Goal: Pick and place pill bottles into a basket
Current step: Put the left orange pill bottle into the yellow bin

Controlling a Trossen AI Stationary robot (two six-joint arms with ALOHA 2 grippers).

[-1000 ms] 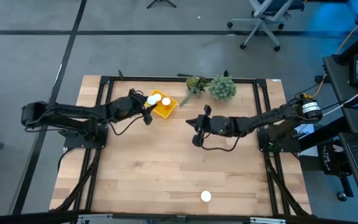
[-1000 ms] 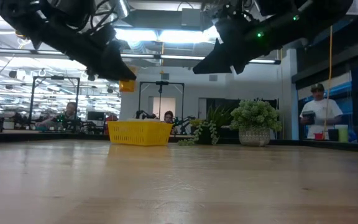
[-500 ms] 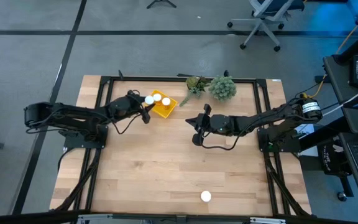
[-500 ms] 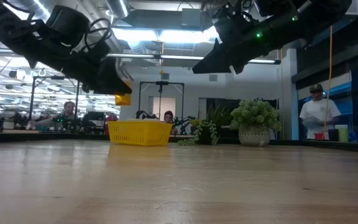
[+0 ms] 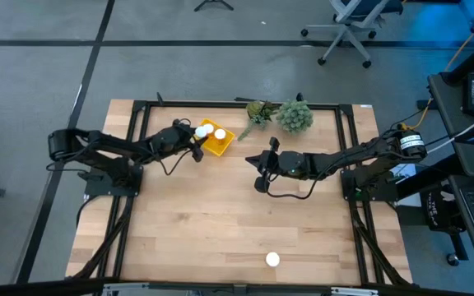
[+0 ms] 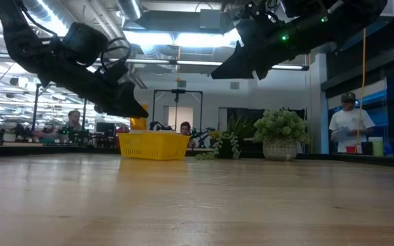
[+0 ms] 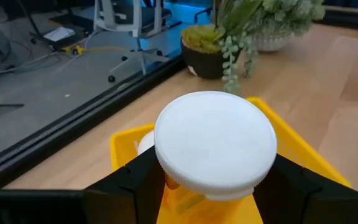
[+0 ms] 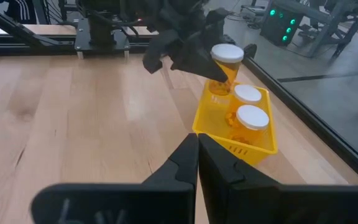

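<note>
Left hand (image 5: 194, 138): clenched on a pill bottle (image 5: 199, 131), poised over basket (image 5: 217, 146) upper left, for dropping.
Right hand (image 5: 257, 173): shut, empty, waiting mid-frame.

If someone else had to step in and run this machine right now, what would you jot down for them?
Left gripper: shut on a bottle, held above the basket's edge, not yet released.
Right gripper: shut, empty, hanging over mid-table.
Done: two bottles stand in the basket near the plants.
Left: drop the held bottle in, then fetch the last bottle, which stands alone near the table's front edge.
</note>
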